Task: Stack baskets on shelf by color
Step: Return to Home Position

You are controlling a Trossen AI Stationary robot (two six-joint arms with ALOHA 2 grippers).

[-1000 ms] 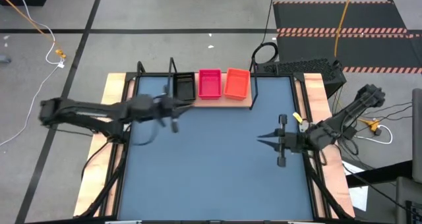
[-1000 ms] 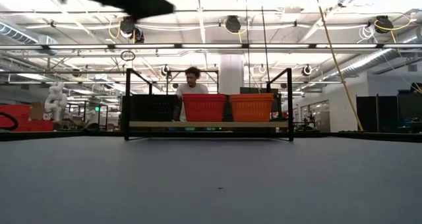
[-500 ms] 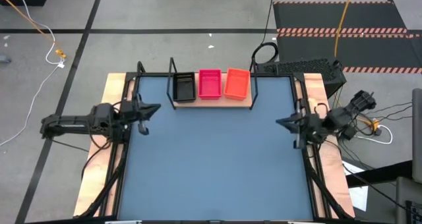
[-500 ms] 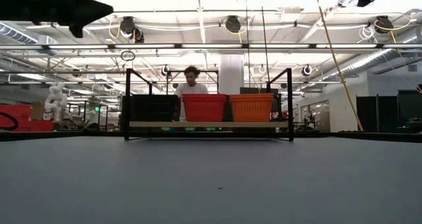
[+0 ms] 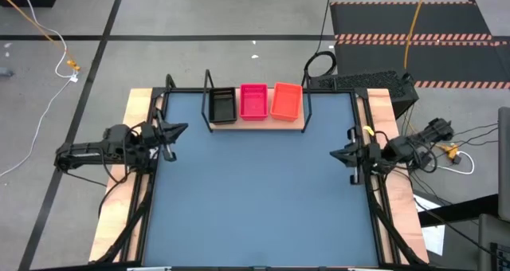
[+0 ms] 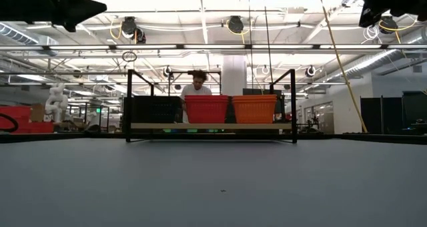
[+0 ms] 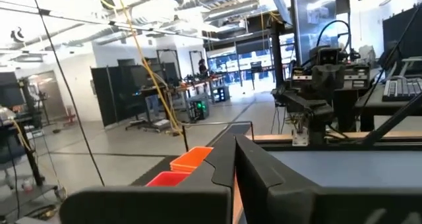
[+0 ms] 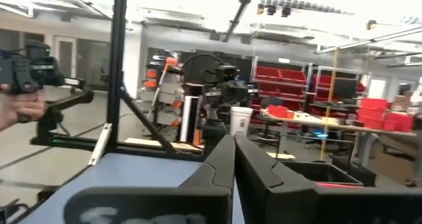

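From above, the shelf stands at the far edge of the table. On its plank three groups of baskets sit side by side, slightly apart: the black baskets on the left, the pink-red baskets in the middle and the orange baskets on the right. How many are in each group cannot be told from this angle. The left gripper hangs over the table's left edge with its tip pointing inward, and the right gripper hangs over the right edge, pointing back toward it. Both are well apart from the shelf.

At table height, the shelf carries the black baskets, the pink-red baskets and the orange baskets, each colour nested into one block of like height. A person sits in the room behind them. Dark parts of both arms show at the upper corners.

From the left wrist, the left gripper has its jaws clenched together on nothing; past it lie the orange baskets and the pink-red baskets.

From the right wrist, the right gripper is likewise pressed closed and empty, with the black baskets beyond
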